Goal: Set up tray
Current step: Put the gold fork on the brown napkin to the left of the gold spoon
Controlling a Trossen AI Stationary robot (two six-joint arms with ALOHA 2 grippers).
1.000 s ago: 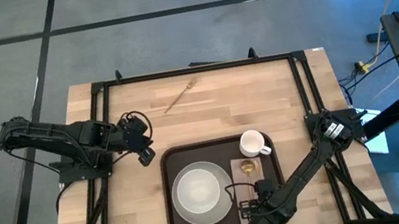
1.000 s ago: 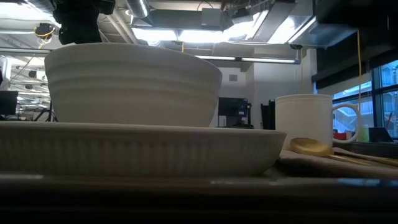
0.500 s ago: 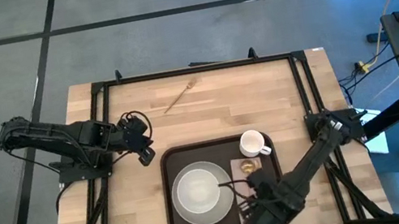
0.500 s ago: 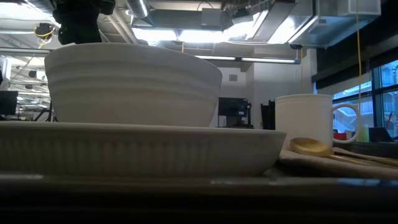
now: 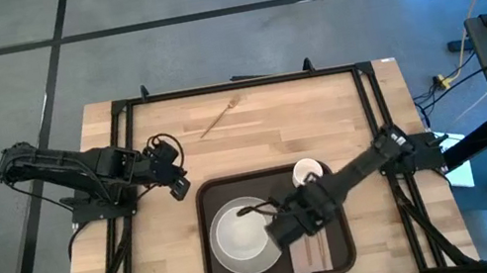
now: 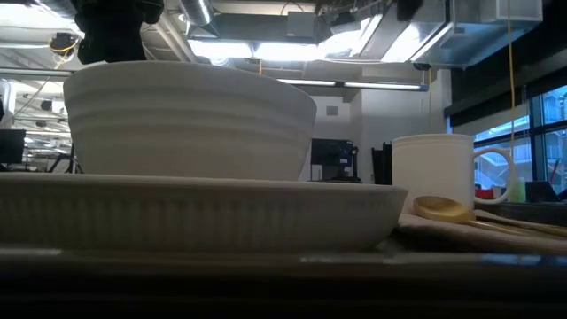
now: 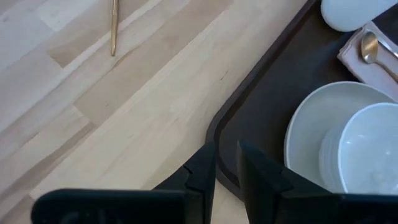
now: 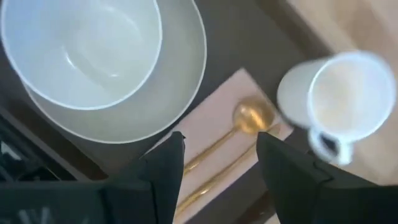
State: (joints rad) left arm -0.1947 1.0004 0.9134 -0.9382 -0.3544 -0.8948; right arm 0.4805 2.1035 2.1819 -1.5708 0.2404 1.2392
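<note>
High view: the tray is seen at the counter's near edge, between the arms. A plate with a bowl, a napkin and a mug are carried on it. The right end effector, spread apart and empty, is held above the tray beside the bowl. The left end effector, nearly closed and empty, is parked just off the tray's far left corner. A gold utensil lies on the counter, well apart.

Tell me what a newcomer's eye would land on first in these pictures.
First, the dark tray at the table's near edge, holding a white bowl on a plate, a mug, and a napkin with gold cutlery. Next, the right end effector, open, hovering over the tray beside the bowl. The left end effector waits, shut, off the tray's far left corner.
</note>
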